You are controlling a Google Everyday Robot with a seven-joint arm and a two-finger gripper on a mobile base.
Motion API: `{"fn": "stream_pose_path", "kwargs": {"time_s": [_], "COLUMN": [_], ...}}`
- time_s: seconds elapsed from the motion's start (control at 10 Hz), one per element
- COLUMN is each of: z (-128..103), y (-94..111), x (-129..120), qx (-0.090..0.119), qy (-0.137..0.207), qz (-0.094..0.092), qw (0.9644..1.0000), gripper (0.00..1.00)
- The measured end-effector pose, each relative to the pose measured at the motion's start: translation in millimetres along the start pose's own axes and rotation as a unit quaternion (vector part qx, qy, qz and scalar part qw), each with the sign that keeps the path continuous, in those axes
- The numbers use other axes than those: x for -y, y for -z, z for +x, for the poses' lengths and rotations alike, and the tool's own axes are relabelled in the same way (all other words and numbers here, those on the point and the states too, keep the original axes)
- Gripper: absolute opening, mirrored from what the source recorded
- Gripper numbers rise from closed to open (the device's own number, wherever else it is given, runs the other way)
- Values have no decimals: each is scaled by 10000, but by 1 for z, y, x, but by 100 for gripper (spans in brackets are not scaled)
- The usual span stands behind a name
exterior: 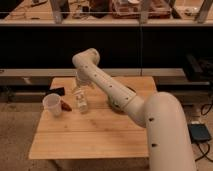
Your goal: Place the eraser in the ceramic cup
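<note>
My tool (79, 93), grip state I cannot tell, hangs by the glass tumbler (82, 104), so reaching left for the eraser (57, 91) could topple it.

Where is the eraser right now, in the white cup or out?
Out. The eraser lies flat on the table behind the ceramic cup; the tool is at the clear glass, away from the eraser.

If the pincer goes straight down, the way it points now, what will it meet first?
Probably the clear glass tumbler, which appears directly below the pincer. Depth is unclear, so it may instead pass beside the glass and reach the wooden table.
</note>
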Motion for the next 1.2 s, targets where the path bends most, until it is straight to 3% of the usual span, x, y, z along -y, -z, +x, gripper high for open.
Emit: {"fn": "stream_pose_path", "kwargs": {"time_s": [1.2], "z": [3], "y": [1], "x": [-2], "qx": [-56], "qy": [12], "qz": [-48], "qw": [10000], "gripper": [73]}}
